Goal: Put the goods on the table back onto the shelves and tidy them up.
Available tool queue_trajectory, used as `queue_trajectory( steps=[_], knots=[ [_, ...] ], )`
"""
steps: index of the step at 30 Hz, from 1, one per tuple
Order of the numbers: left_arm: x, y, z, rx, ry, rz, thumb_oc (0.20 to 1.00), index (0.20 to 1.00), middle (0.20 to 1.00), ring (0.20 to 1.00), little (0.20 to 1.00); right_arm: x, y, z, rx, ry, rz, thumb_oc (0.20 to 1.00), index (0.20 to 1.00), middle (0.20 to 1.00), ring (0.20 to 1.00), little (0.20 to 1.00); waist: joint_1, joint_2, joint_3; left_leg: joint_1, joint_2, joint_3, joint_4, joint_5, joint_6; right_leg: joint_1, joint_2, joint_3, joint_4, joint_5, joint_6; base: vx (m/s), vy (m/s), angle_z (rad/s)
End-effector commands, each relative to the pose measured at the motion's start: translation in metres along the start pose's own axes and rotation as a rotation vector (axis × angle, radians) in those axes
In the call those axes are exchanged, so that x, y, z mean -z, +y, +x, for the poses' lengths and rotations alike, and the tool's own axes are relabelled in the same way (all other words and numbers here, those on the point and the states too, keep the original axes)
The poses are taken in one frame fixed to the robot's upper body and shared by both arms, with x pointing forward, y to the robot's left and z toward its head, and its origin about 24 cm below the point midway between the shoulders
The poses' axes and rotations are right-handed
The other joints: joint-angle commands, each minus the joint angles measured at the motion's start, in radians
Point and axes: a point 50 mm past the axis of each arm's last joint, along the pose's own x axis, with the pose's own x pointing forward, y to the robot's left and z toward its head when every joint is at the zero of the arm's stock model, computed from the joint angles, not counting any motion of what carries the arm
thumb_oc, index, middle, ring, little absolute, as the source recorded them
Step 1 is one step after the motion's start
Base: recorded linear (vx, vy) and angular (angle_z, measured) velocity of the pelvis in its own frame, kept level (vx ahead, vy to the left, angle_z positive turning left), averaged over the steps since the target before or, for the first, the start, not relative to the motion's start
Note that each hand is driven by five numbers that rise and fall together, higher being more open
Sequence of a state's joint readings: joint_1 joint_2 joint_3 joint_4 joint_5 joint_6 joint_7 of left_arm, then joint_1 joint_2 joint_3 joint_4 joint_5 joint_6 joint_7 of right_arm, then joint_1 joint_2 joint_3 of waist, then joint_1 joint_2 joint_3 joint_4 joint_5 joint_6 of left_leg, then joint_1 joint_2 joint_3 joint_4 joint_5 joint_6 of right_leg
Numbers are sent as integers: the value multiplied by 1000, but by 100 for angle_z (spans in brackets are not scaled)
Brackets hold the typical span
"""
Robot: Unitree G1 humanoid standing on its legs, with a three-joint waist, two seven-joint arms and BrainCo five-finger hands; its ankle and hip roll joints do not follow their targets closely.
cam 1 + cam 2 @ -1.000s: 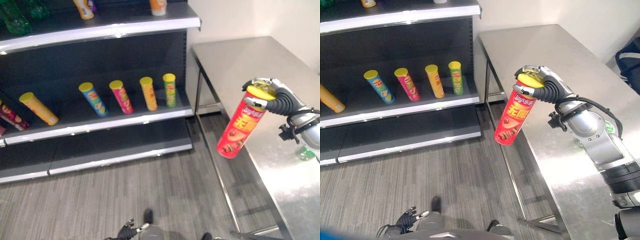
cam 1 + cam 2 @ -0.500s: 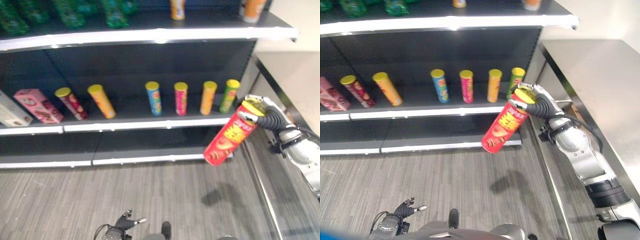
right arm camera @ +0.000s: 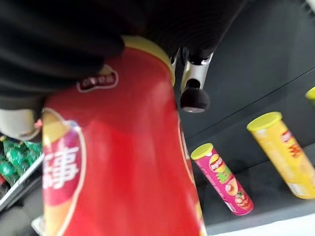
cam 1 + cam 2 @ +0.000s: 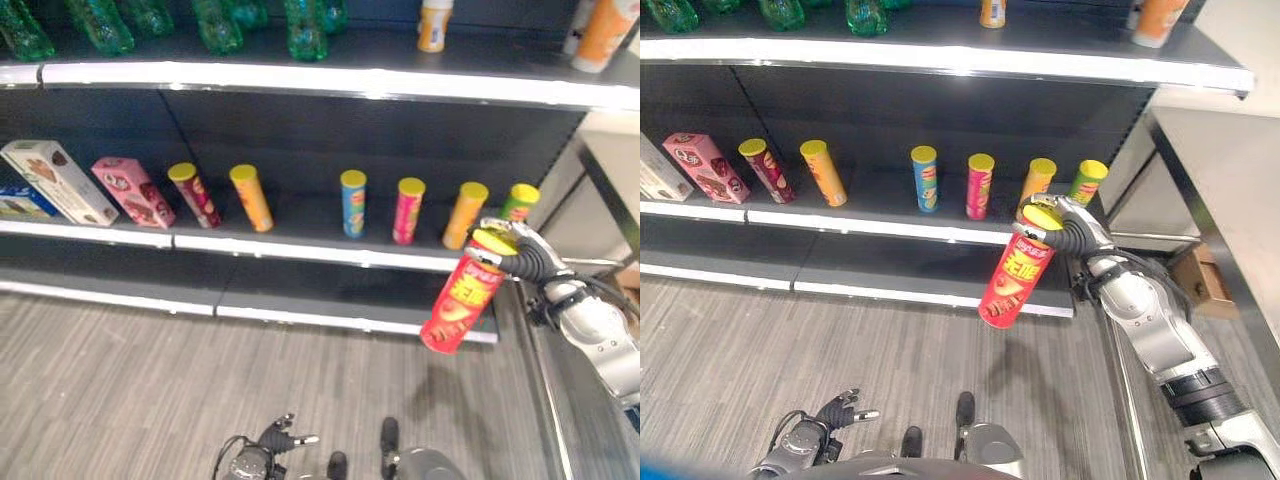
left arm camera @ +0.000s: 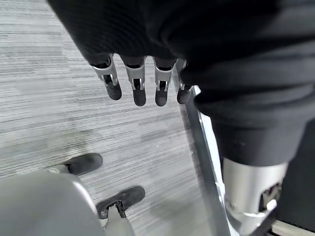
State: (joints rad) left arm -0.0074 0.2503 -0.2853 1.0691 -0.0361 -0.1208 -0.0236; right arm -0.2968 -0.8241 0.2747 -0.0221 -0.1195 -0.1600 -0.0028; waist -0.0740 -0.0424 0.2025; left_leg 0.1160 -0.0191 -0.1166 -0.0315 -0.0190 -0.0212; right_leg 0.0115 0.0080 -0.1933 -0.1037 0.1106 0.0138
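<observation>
Since a second ago the view has swung from the table to the shelves, and the right robot hand (image 4: 1072,232) has carried the red can (image 4: 1015,281) along with it, away from over the table to in front of the middle shelf (image 4: 880,228). The right robot hand is clenched round the can's yellow-lidded top; the can hangs tilted in the air, its base lower and toward the robot's left, over the floor (image 4: 760,350) and clear of the shelf. Behind it on the middle shelf stand a green can (image 4: 1087,182), an orange can (image 4: 1038,180), a pink can (image 4: 979,185) and a blue can (image 4: 926,178), with two more cans and boxes further left. Green bottles (image 4: 300,22) stand on the top shelf. The left robot hand (image 5: 142,81) hangs low over the floor, fingers relaxed, holding nothing.
</observation>
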Motion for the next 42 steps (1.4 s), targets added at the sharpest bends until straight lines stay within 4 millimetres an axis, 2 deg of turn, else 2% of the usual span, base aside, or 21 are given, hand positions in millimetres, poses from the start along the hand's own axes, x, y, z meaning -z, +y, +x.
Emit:
queue_trajectory(
  steps=[1, 3, 4, 5, 6, 9, 10, 13, 16, 18, 19, 21, 23, 25, 26, 27, 29, 31, 35, 37, 42],
  knots=[
    [-14, 19, 1, -53, -54, 17, 1000, 1000, 1000, 1000, 1000, -29, -25, 19, 93, -164, -31, 200, 200, 200, 200, 200, 20, -38, -1, -67, 12, 94, 281, -170, -72, 71, -36, 23, 73, -201, 56, 21, -24, -8],
    [-16, 21, 1, -88, -65, -43, 1000, 1000, 1000, 1000, 1000, -33, -22, 23, 77, -179, -36, 200, 200, 200, 200, 200, 37, -33, 34, -148, 25, 102, 471, -129, -117, 110, -37, 19, 55, -213, 40, 58, -1, 16],
    [-12, 22, 1, -114, -51, -104, 1000, 1000, 1000, 1000, 1000, -32, -17, 23, 59, -174, -36, 200, 200, 200, 200, 200, 46, -33, 46, -184, 55, 121, 544, -79, -137, 148, -36, 14, 36, -227, 29, 85, 24, 12],
    [-12, 22, 1, -114, -51, -104, 1000, 1000, 1000, 1000, 1000, -32, -17, 23, 59, -174, -36, 200, 200, 200, 200, 200, 46, -33, 46, -184, 55, 121, 544, -79, -137, 148, -36, 14, 36, -227, 29, 154, 43, -2],
    [-11, 24, 0, -126, -47, -126, 1000, 1000, 1000, 1000, 1000, -32, -17, 22, 51, -169, -42, 200, 200, 200, 200, 200, 46, -31, 48, -194, 90, 130, 536, -57, -142, 164, -39, 9, 27, -232, 30, 137, 53, 11],
    [-4, 24, -1, -134, -32, -146, 1000, 1000, 1000, 1000, 1000, -33, -14, 22, 32, -174, -38, 200, 200, 200, 200, 200, 56, -33, 45, -174, 136, 143, 435, -72, -130, 181, -56, 10, 20, -240, 41, 199, 113, 12],
    [0, 27, -3, -159, -17, -170, 1000, 1000, 1000, 1000, 1000, -32, -11, 23, 24, -171, -34, 200, 200, 200, 200, 200, 62, -34, 34, -168, 178, 118, 292, -74, -125, 180, -76, 11, 18, -247, 57, 209, 165, -4],
    [5, 33, -4, -198, 1, -193, 1000, 1000, 1000, 1000, 1000, -33, -7, 27, 25, -179, -15, 200, 200, 200, 200, 200, 70, -17, 25, -192, 264, 54, 73, 57, -151, 187, -95, 28, 19, -276, 78, 242, 274, -5],
    [6, 36, -4, -208, 13, -171, 1000, 1000, 1000, 1000, 1000, -26, -8, 24, 43, -149, -16, 200, 200, 200, 200, 200, 72, -5, 19, -246, 287, 46, -38, 103, -181, 222, -124, 44, 19, -312, 99, 271, 310, -13],
    [8, 38, -4, -213, 18, -162, 1000, 1000, 1000, 1000, 1000, -25, -9, 21, 49, -140, -17, 200, 200, 200, 200, 200, 73, -2, 16, -263, 279, 50, -26, 106, -185, 243, -139, 48, 18, -320, 111, 262, 345, -6],
    [13, 34, -5, -202, 34, -148, 1000, 1000, 1000, 1000, 1000, -23, -8, 17, 42, -128, -32, 200, 200, 200, 200, 200, 74, 23, -3, -253, 268, 27, -26, 123, -185, 247, -165, 67, 34, -312, 130, 305, 456, -4],
    [15, 30, -5, -189, 43, -141, 1000, 1000, 1000, 1000, 1000, -20, -6, 13, 40, -112, -40, 200, 200, 200, 200, 200, 73, 22, -14, -246, 246, 30, -12, 114, -178, 250, -199, 70, 47, -299, 148, 319, 457, -21],
    [14, 33, -5, -180, 44, -92, 1000, 1000, 1000, 1000, 1000, -20, 3, 14, 29, -102, -36, 200, 200, 200, 200, 200, 71, 3, -38, -215, 181, 67, 27, 59, -132, 216, -285, 99, 123, -251, 186, 360, 511, -38],
    [12, 40, -6, -187, 39, -56, 1000, 1000, 1000, 1000, 1000, -26, 6, 21, 23, -129, -38, 200, 200, 200, 200, 200, 76, -11, -46, -177, 144, 114, 28, 21, -100, 171, -324, 106, 187, -218, 198, 200, 375, -52],
    [10, 45, -6, -196, 35, -44, 1000, 1000, 1000, 1000, 1000, -31, 8, 25, 20, -146, -38, 200, 200, 200, 200, 200, 80, -16, -46, -163, 125, 138, 28, 8, -81, 148, -345, 103, 220, -178, 201, 145, 463, -69],
    [8, 50, -6, -207, 31, -29, 1000, 1000, 1000, 1000, 1000, -39, 12, 32, 19, -176, -18, 200, 200, 200, 200, 200, 82, -21, -37, -141, 96, 169, 30, -12, -48, 101, -373, 85, 293, -96, 192, 93, 344, -59],
    [7, 53, -6, -214, 31, -22, 1000, 1000, 1000, 1000, 1000, -39, 13, 32, 20, -176, -14, 200, 200, 200, 200, 200, 80, -19, -34, -139, 88, 173, 32, -19, -38, 90, -368, 90, 310, -94, 189, 63, 216, -39],
    [6, 56, -6, -222, 34, -25, 1000, 1000, 1000, 1000, 1000, -36, 15, 29, 18, -157, -14, 200, 200, 200, 200, 200, 63, -13, -28, -115, 73, 164, 23, -29, -21, 55, -317, 139, 336, -98, 175, 108, 214, 10],
    [3, 54, -5, -216, 26, -19, 1000, 1000, 1000, 1000, 1000, -37, 13, 27, 28, -163, -13, 200, 200, 200, 200, 200, 48, 1, -25, -84, 58, 166, -3, -43, -9, 33, -271, 86, 249, -141, 170, 104, 118, 10],
    [-4, 51, -1, -211, 8, -19, 1000, 1000, 1000, 1000, 1000, -38, 12, 31, 36, -169, -18, 200, 200, 200, 200, 200, 34, 0, -1, -77, 53, 155, 4, -52, -6, -24, -225, 117, 195, -151, 173, 85, 41, -6],
    [-5, 43, 0, -193, 1, -16, 1000, 1000, 1000, 1000, 1000, -41, 19, 34, -3, -175, -76, 200, 200, 200, 200, 200, 40, -20, -5, -65, 41, 152, 24, -75, -7, 26, -234, 129, 121, -139, 177, 74, -24, 21]
  ],
)
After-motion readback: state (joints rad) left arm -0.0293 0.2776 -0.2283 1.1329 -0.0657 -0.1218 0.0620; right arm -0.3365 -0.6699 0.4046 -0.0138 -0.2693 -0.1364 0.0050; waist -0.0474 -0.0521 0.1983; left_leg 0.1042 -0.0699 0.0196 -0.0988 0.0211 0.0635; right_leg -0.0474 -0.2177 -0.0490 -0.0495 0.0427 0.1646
